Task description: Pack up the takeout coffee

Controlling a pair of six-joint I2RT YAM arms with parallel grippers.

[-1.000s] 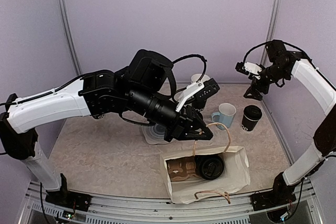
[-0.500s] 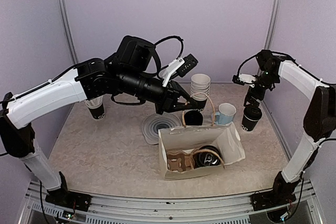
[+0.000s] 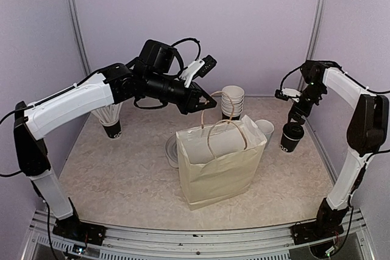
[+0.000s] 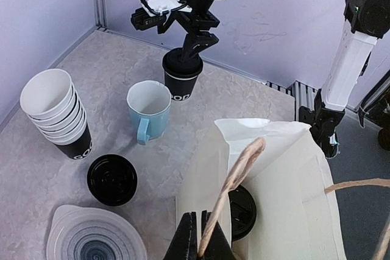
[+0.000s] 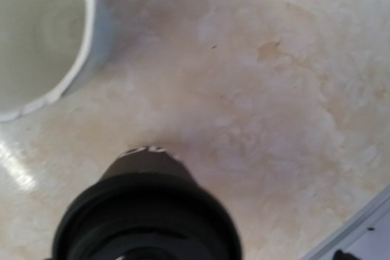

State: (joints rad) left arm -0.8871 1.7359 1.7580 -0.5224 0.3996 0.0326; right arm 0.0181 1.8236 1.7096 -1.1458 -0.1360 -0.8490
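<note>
1. Standing at the tabletop's (image 3: 122, 175) right, the takeout coffee (image 3: 292, 136) neighbours a blue mug (image 4: 148, 109).
2. Over its lid the right gripper (image 3: 297, 115) gapes wide, empty.
3. Pinched tight, the left gripper (image 4: 198, 238) holds the handle (image 4: 234, 178) of the bag (image 3: 216, 168).
4. From above, the bag hides part of the mug.

Walls (image 3: 195, 22): you have plain lilac panels all round.
Posts (image 3: 75, 22): two metal uprights at your back corners.
Table (image 3: 122, 175): beige marbled top, evenly lit.
</note>
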